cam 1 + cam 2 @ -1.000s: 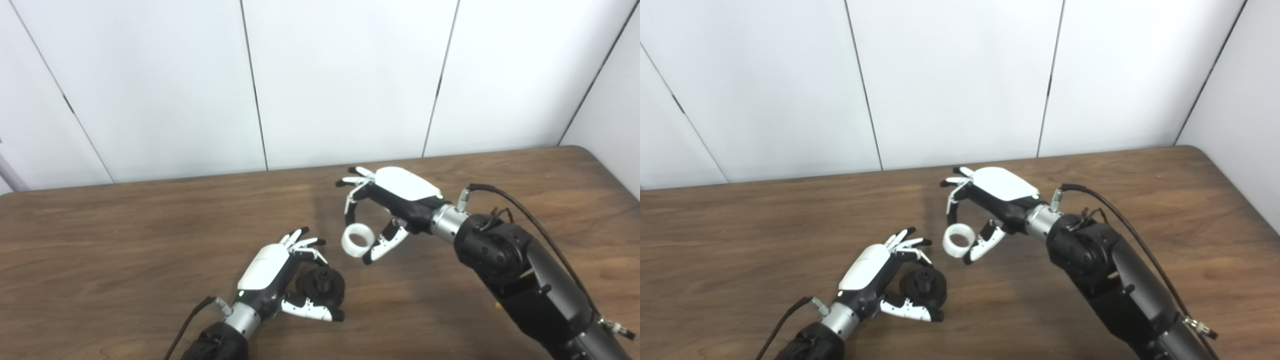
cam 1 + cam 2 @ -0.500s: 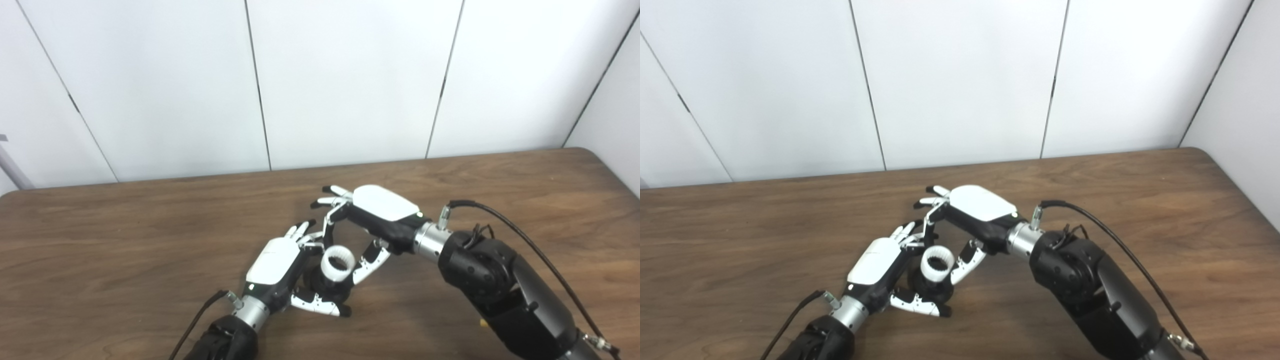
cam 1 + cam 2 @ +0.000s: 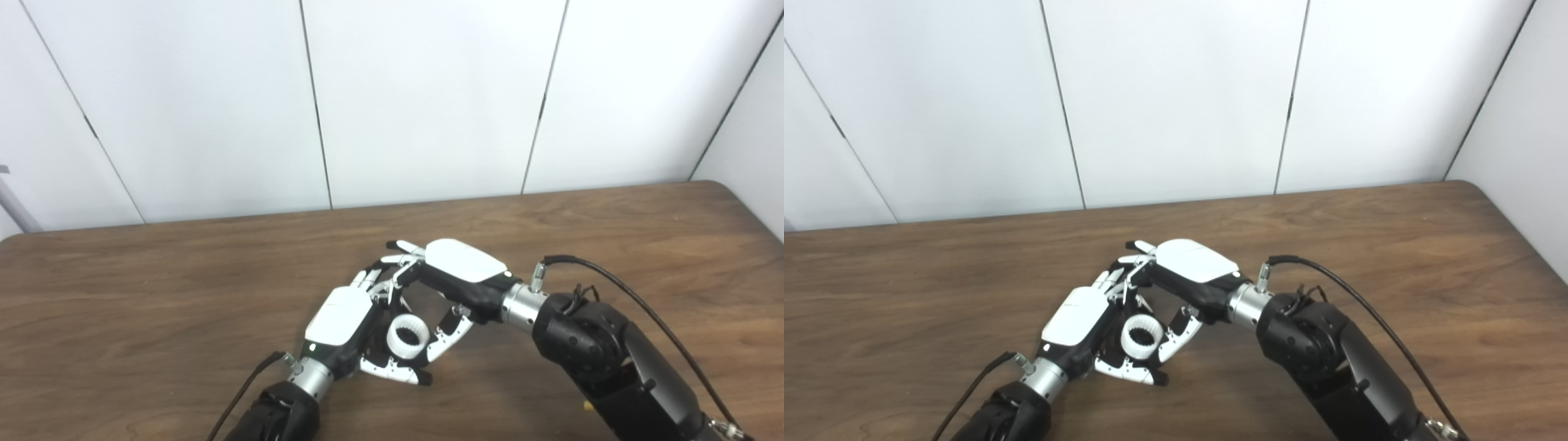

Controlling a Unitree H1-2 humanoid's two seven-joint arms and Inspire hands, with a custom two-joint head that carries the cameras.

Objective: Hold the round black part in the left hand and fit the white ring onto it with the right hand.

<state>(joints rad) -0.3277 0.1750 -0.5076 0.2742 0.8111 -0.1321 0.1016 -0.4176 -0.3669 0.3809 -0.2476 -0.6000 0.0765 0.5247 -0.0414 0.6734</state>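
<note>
My left hand (image 3: 340, 320) is shut on the round black part (image 3: 1118, 351), which is almost wholly hidden by the fingers and the ring. The white ring (image 3: 407, 336), toothed on the inside, sits on top of the black part with its opening facing up. My right hand (image 3: 460, 269) reaches in from the right and is shut on the ring, a finger on its far side and the thumb (image 3: 450, 340) on its near right side. Both hands meet low over the brown table (image 3: 122, 294), just in front of centre.
The wooden table's back edge (image 3: 245, 215) meets white wall panels; its right corner (image 3: 729, 184) is rounded. A black cable (image 3: 618, 285) loops off the right forearm, and another cable (image 3: 245, 392) trails from the left wrist.
The right hand has carried the ring left and down from open air onto the black part in the left hand. The left hand has shifted slightly up toward it. The camera has tilted a little.
</note>
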